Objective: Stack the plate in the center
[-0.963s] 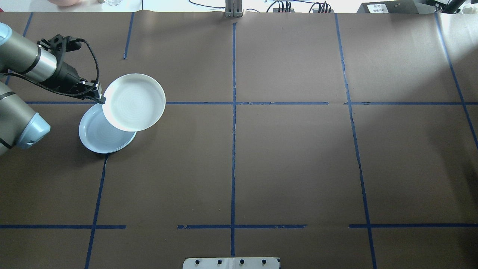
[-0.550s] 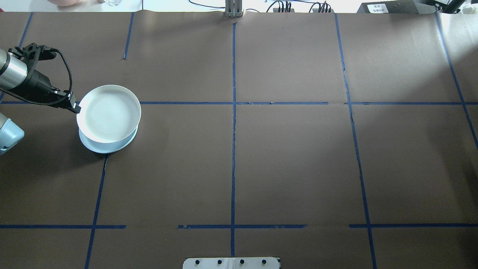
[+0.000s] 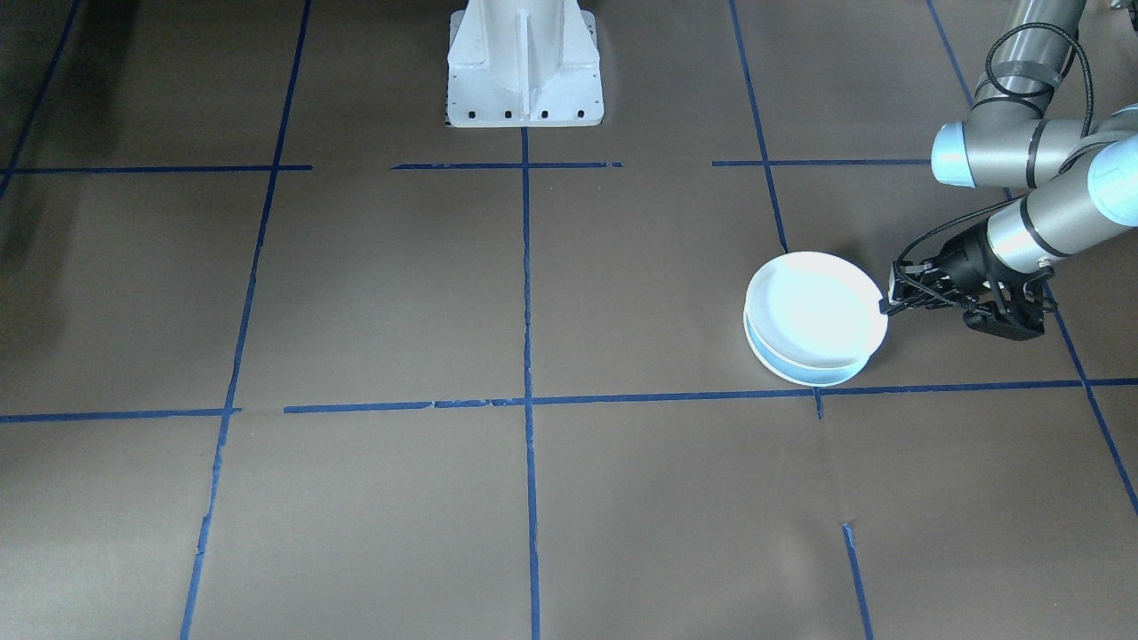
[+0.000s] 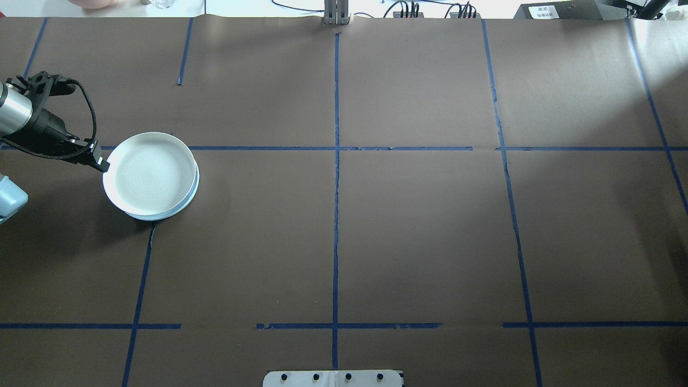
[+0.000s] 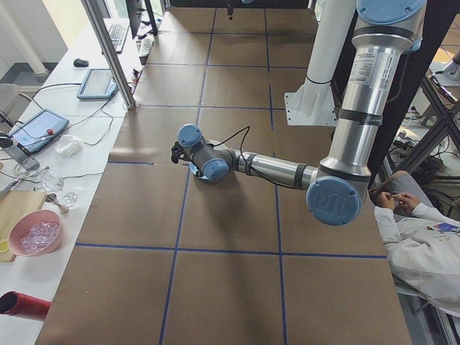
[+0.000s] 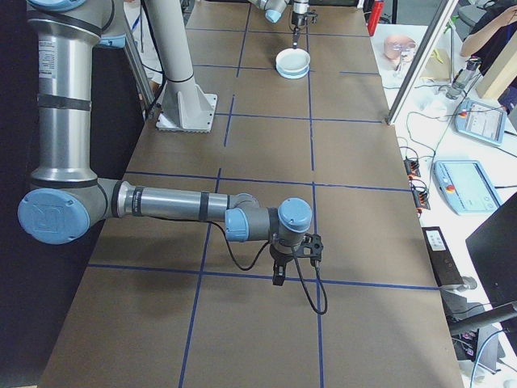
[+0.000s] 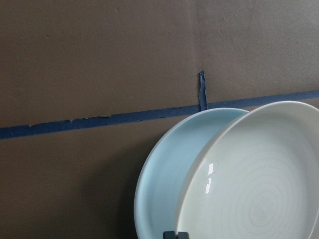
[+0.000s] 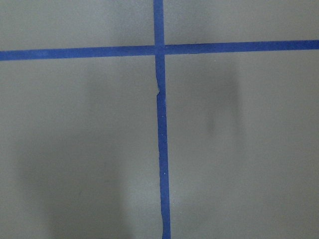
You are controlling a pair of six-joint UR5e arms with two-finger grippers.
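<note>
On the brown table, the left gripper apparently pinches the white plate, nearly centred over the blue plate; the right gripper's state is unclear.

White ringed plate over pale blue plate; brown table, blue tape.

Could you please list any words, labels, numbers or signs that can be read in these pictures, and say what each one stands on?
No text can be read anywhere.
White label on the dark box at the table's far edge: printed lines, too small and blurred to read.
Tablet screens on the side bench: content too small to read.
White plate, blue plate, left gripper: no markings visible.
</note>
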